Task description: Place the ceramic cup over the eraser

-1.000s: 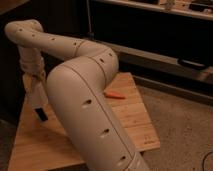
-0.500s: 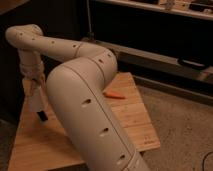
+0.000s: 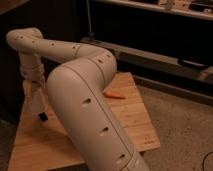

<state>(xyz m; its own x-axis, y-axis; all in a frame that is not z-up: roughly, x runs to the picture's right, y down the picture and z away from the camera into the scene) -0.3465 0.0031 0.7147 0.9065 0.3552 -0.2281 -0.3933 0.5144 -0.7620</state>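
Observation:
The cream arm reaches from the lower right across to the far left of the wooden table (image 3: 125, 125). Its gripper (image 3: 36, 92) points down at the table's left side. The ceramic cup (image 3: 36, 104), small and cream-white, sits right at the gripper's end, slightly tilted and low over the wood. A small black block (image 3: 42, 117), which looks like the eraser, shows at the cup's lower right edge on the table. I cannot tell whether the cup touches it.
A thin orange object (image 3: 114, 94) lies on the table behind the arm's elbow. Dark shelving (image 3: 150, 30) stands behind the table. Speckled floor (image 3: 185, 125) lies to the right. The big arm link (image 3: 85, 115) hides the table's middle.
The arm and the cup have hardly moved; the wrist stays over the table's left side.

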